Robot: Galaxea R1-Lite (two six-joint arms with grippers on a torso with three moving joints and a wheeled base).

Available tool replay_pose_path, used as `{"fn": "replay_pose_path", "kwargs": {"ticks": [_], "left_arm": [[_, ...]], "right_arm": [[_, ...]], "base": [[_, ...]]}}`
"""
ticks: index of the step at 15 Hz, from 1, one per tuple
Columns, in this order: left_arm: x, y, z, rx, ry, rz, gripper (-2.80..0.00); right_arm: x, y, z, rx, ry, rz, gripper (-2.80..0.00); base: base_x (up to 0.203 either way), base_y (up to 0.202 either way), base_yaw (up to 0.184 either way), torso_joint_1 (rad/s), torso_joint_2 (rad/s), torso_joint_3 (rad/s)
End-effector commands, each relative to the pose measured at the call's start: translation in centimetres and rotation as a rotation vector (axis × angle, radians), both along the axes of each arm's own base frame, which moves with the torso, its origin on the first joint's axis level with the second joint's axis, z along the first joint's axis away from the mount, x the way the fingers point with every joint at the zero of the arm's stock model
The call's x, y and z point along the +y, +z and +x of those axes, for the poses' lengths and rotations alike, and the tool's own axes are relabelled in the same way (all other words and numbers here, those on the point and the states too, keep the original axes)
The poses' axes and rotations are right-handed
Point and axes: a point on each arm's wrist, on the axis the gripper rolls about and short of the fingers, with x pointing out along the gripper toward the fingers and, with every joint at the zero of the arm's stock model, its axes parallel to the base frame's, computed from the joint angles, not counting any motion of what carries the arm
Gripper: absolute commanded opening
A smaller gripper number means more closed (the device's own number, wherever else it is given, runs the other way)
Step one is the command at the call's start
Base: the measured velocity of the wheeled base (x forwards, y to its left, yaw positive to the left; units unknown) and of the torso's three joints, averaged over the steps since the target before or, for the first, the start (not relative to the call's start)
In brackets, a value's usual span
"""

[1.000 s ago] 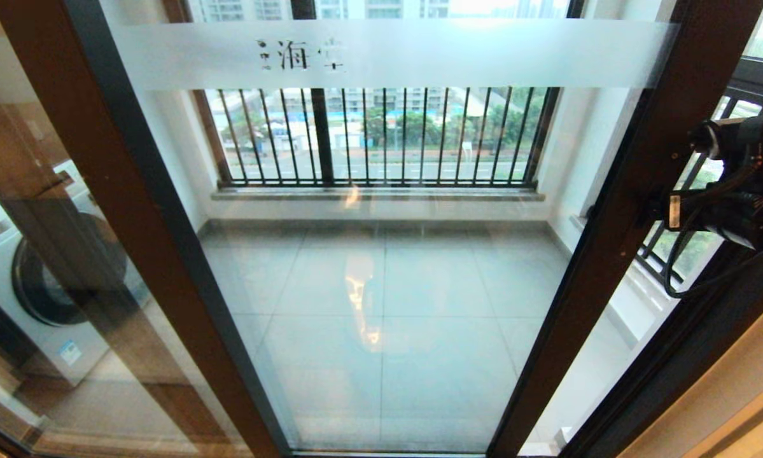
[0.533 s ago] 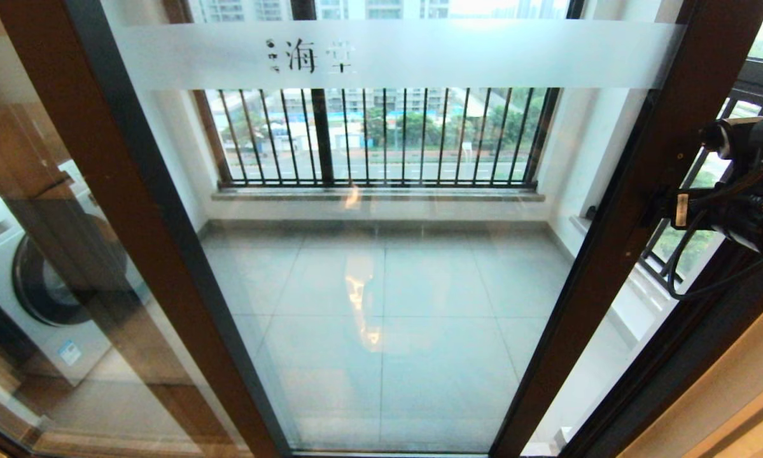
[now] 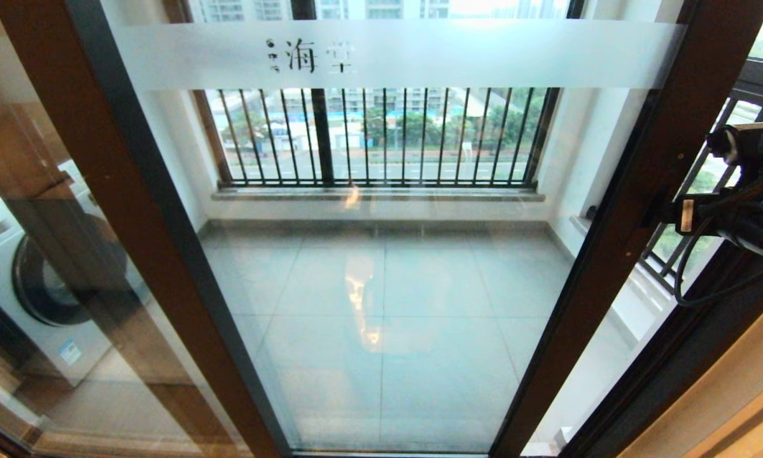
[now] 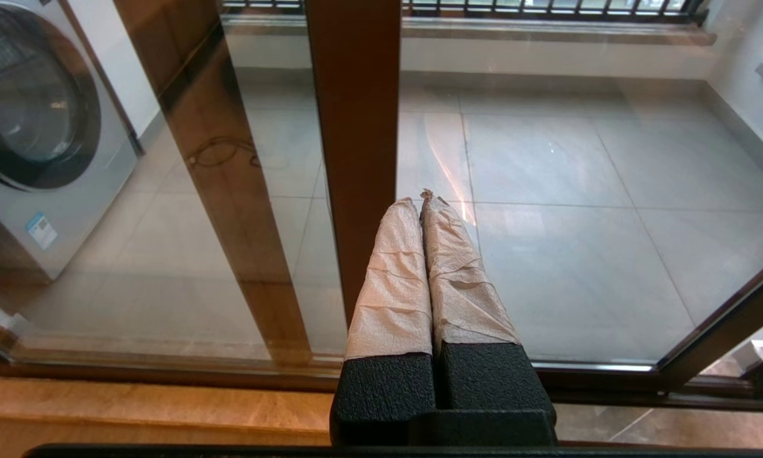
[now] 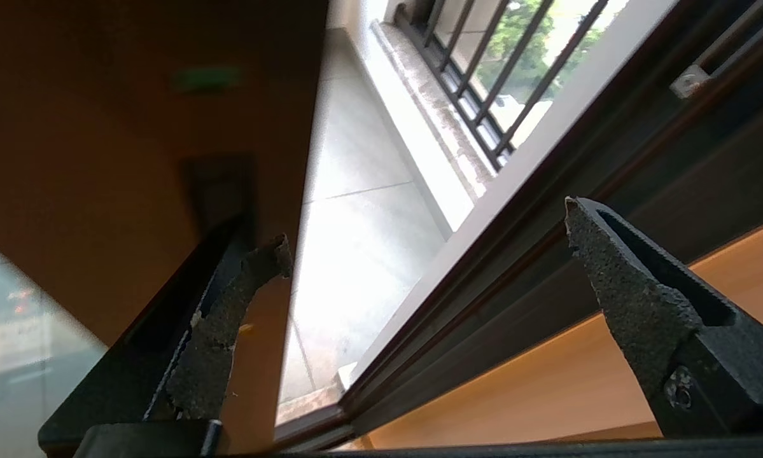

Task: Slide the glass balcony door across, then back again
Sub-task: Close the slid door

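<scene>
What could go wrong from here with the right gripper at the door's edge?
The right gripper is open, with one finger against the door's brown frame and nothing clamped, so it may slip off mid-push. A narrow gap remains beside the outer frame; the other finger could get pinched there. The left gripper, shut, sits near the glass.

The glass balcony door (image 3: 381,254) closes off most of the doorway; its brown right stile (image 3: 616,235) leaves only a narrow open gap (image 5: 356,254) before the dark outer door frame (image 5: 546,254). The right end effector (image 5: 419,254) stands spread at that gap — one finger (image 5: 228,331) at the stile's recessed pull. Beyond, the tiled balcony floor (image 3: 387,305) lies bare up to the barred railing (image 3: 381,133) — a washing machine (image 3: 31,280) stands at far left.
</scene>
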Motion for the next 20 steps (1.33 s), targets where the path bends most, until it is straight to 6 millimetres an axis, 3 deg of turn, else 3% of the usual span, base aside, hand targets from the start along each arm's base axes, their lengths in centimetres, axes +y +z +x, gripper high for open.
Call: {"fn": "replay_pose_path", "kwargs": {"ticks": [1, 20], "left_arm": [[0.0, 0.0, 0.0, 0.000, 0.000, 0.000, -2.80], [0.0, 0.0, 0.0, 0.000, 0.000, 0.000, -2.80]], "right_arm": [[-0.6, -0.3, 0.4, 0.003, -0.020, -0.008, 0.00], [-2.7, -0.7, 1.1, 0.001, -0.068, -0.027, 0.00]], "base": [[0.000, 0.000, 0.000, 0.000, 0.00, 0.000], [0.000, 0.000, 0.000, 0.000, 0.00, 0.000]]}}
